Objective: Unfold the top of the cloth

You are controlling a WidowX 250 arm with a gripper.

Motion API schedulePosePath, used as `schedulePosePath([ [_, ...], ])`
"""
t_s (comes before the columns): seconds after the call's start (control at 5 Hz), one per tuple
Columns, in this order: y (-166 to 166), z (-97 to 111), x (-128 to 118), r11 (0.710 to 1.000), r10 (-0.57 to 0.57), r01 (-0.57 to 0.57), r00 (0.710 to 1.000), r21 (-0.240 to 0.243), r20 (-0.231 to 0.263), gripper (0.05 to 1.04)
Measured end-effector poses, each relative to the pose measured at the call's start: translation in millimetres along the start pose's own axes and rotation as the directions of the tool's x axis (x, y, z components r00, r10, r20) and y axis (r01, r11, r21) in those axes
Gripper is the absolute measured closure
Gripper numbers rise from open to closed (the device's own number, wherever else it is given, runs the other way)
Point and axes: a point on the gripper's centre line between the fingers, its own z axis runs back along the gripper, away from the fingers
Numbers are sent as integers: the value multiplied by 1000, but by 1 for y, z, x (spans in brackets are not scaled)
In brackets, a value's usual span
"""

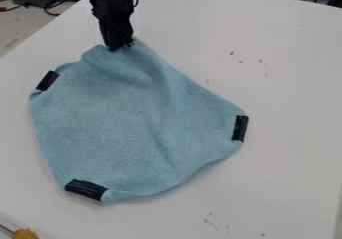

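Cloth (pixel 120 125) lies rumpled on the white desk (pixel 287 73), w/ black tape strips at its left (pixel 47 80), right (pixel 240 128) and bottom (pixel 86 189) corners. I judge the job's nearly done: top edge out, then flat. W/ a sure pinch on just the hem, I'd draw it slow & low toward the top of the view, stop once the creases ease, lower, let go, back straight up. Too hard a pull = whole cloth slides. Gripper (pixel 121 47) is at the top edge, touching afaict; can't tell if open, closed or gripping cloth.
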Motion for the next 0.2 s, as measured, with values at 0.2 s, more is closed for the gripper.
schedulePosePath([
  [0.2, -1, -21, 12, 997, -52, 53, 999, -55, 13, 1029],
])
